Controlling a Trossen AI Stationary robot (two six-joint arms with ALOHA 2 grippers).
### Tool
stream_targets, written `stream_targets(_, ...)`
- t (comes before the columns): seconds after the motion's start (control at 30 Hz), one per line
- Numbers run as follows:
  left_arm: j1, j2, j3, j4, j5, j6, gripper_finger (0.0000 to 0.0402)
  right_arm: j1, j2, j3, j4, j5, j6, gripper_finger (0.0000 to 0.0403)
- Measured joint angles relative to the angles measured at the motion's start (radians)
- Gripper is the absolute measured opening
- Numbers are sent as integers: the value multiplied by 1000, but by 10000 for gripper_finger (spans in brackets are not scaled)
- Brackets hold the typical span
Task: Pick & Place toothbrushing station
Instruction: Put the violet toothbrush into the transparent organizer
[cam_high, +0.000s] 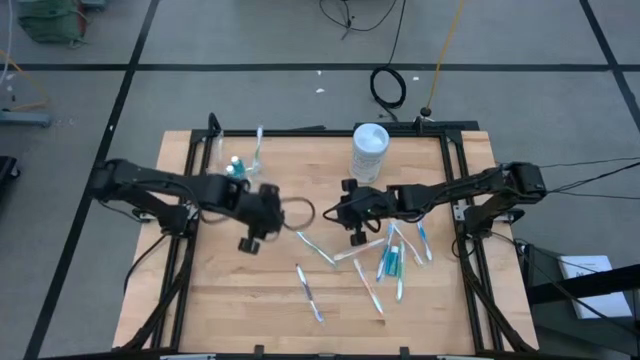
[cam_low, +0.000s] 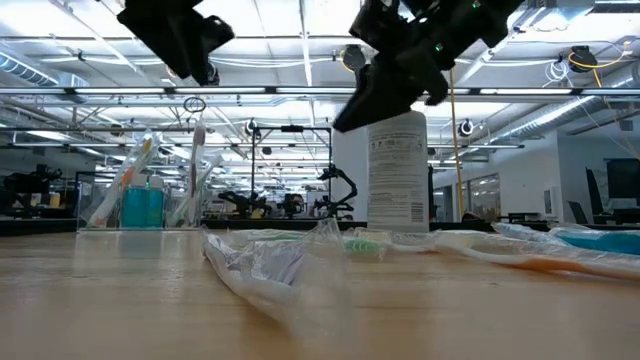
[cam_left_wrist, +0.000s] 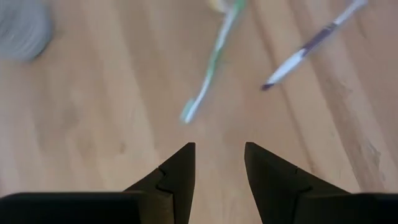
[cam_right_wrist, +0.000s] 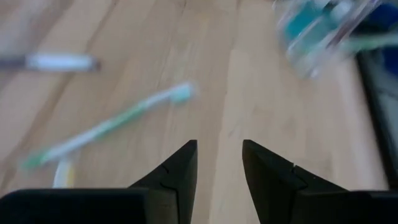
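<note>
The clear cup (cam_high: 237, 166) stands on its base at the table's far left, with a toothbrush and teal-blue tubes upright in it; the low view shows the cup (cam_low: 148, 198) too. Several pale toothbrushes (cam_high: 395, 255) lie flat on the middle and right of the table. My left gripper (cam_left_wrist: 219, 146) hangs open above bare wood, near the table's middle (cam_high: 268, 216), a green toothbrush (cam_left_wrist: 208, 68) beyond its fingers. My right gripper (cam_right_wrist: 217, 143) hangs open above the table (cam_high: 338, 213), facing the cup (cam_right_wrist: 323, 25), a green toothbrush (cam_right_wrist: 112, 124) beside it.
A tall white cylindrical container (cam_high: 369, 150) stands at the table's far middle, close behind my right arm. A wrapped toothbrush (cam_low: 280, 265) lies near the front. Black frame rails (cam_high: 455, 170) run along the table's sides. Bare wood (cam_high: 220, 300) lies at the near left.
</note>
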Motion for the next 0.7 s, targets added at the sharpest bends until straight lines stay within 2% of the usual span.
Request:
stream_targets(0.13, -78, 92, 0, 87, 1, 52, 145, 1, -23, -1, -181, 0, 58, 121)
stream_targets(0.33, -185, 219, 0, 283, 1, 58, 145, 10, -89, -2, -399, -3, 313, 121)
stream_targets(0.43, -236, 282, 0, 392, 8, 68, 145, 12, -111, -6, -420, -1, 398, 121)
stream_targets(0.57, -285, 362, 0, 517, 46, 59, 145, 13, -117, -29, -393, -1, 431, 121)
stream_targets(0.7, -316, 457, 0, 643, 43, 54, 145, 13, -119, -56, -325, -3, 498, 121)
